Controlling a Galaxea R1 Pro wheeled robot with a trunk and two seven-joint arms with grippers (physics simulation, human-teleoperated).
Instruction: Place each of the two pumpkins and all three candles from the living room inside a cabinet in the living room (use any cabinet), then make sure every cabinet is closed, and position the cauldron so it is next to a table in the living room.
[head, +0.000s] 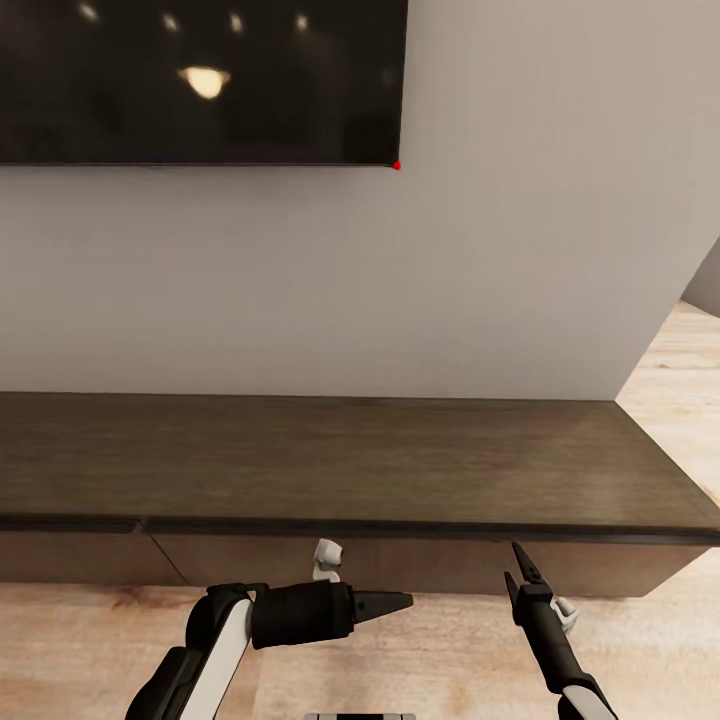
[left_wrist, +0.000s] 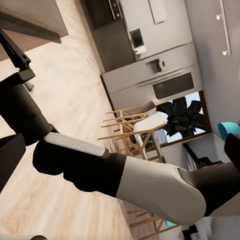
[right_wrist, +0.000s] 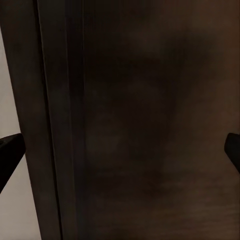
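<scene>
The cabinet (head: 330, 460) is a long, low dark brown wood-grain unit against the wall, and its flat drawer fronts (head: 420, 565) look closed. My right gripper (head: 520, 565) points up at a drawer front near the cabinet's right part. It is open and empty, with the dark front of the cabinet (right_wrist: 150, 125) close ahead between its fingertips (right_wrist: 10, 152). My left gripper (head: 400, 601) is held low in front of the cabinet, pointing right toward the right arm (left_wrist: 100, 165). Its fingers (left_wrist: 7, 160) stand apart with nothing held.
A dark wall-mounted screen (head: 200, 80) hangs above the cabinet. Light wood floor (head: 450, 660) runs below, and past the cabinet's right end (head: 700, 540). The left wrist view looks across the floor to a kitchen with a fridge (left_wrist: 155, 75), wooden chairs (left_wrist: 135, 130) and a plant (left_wrist: 187, 117).
</scene>
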